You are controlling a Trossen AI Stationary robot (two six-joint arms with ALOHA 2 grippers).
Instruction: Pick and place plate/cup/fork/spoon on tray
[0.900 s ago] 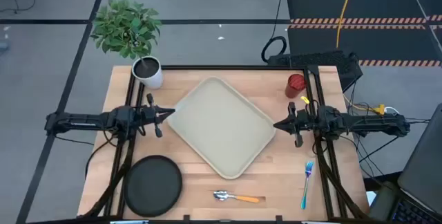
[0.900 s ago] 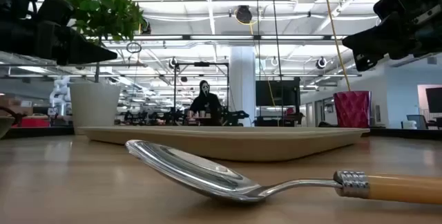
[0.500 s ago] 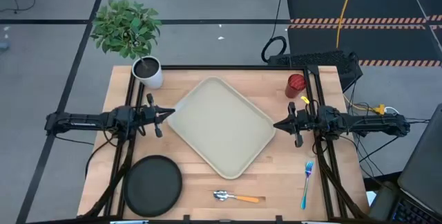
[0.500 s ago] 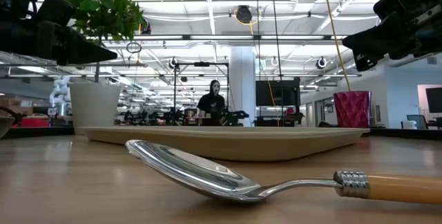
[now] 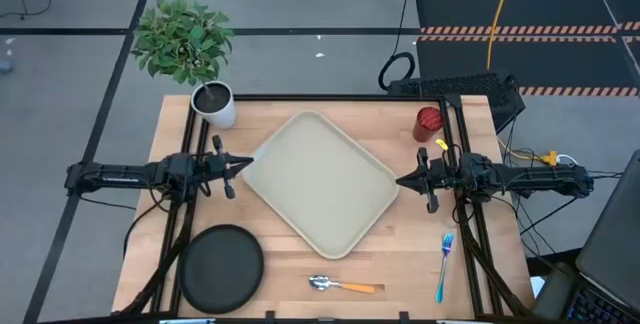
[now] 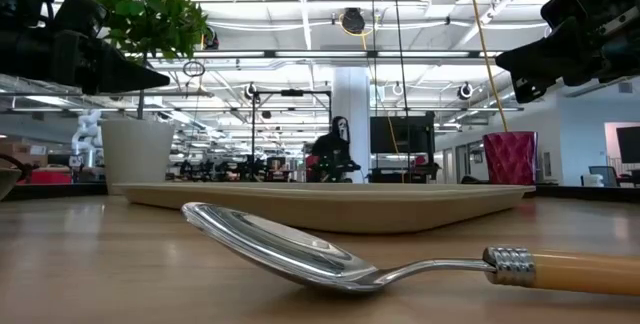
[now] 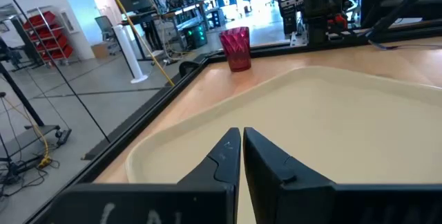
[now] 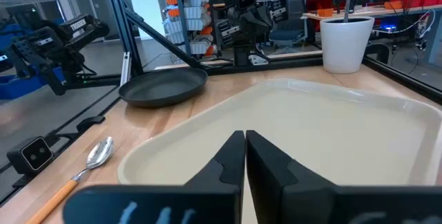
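Beige tray (image 5: 322, 182) | between left claw (image 5: 247, 164) and right claw (image 5: 400, 180)

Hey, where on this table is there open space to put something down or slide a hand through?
The tray is bare, though the shut left gripper and right gripper hover at its side edges. Bare wood lies between the plate and spoon, and between the white pot and cup. Tightest: between the spoon and tray, and between the plate and left rail.

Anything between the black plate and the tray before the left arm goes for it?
Nothing visible. The plate sits on bare wood near the tray; the spoon lies off to the side, and the left gripper hovers shut at the tray's edge.
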